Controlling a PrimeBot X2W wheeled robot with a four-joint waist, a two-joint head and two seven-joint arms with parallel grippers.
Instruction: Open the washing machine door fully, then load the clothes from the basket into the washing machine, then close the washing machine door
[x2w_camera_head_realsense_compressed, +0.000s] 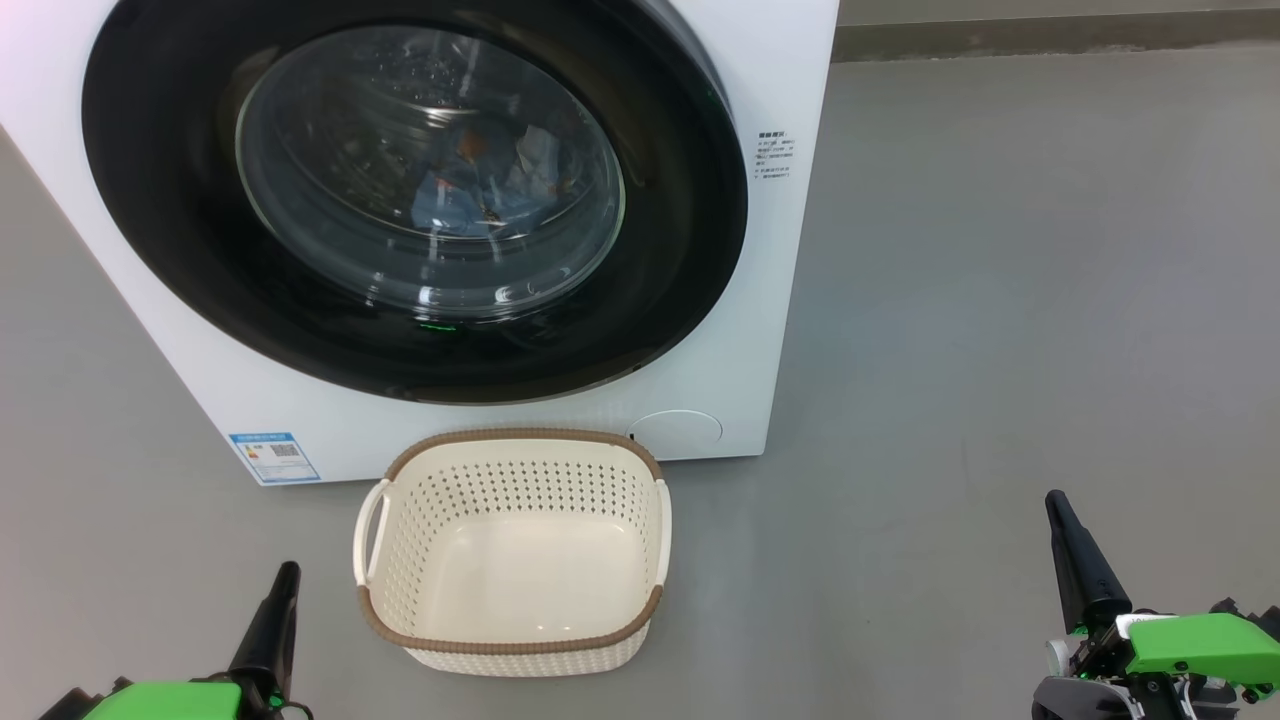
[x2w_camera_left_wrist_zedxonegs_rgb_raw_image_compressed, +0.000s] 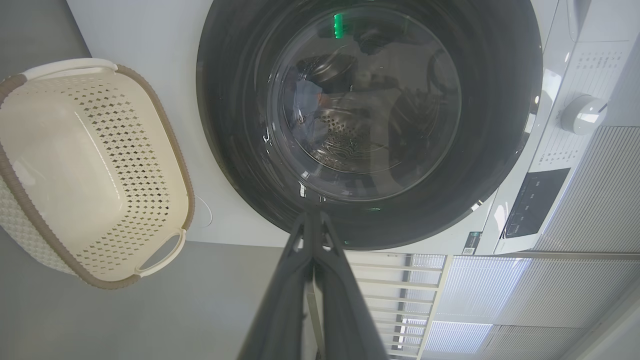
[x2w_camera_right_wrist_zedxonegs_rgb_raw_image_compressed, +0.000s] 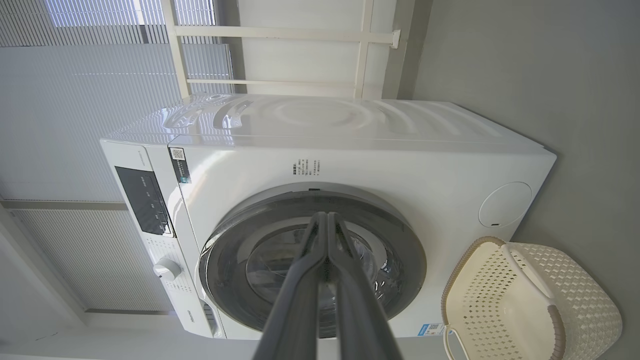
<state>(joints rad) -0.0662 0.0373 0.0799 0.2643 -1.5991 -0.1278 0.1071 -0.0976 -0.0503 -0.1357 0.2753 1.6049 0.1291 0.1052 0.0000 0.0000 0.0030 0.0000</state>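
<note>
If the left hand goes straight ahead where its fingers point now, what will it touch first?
Probably the washing machine door, at its black rim. The shut left hand is aimed there, though depth is unclear.

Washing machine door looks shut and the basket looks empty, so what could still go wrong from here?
1. The round black-rimmed glass door looks closed, but I cannot tell whether it latched; it might spring open.
2. The light-blue clothes show through the glass; a fold could be pinched at the door's edge.
3. The cream perforated plastic basket sits close to the shut left gripper; a forward move might knock it.
</note>
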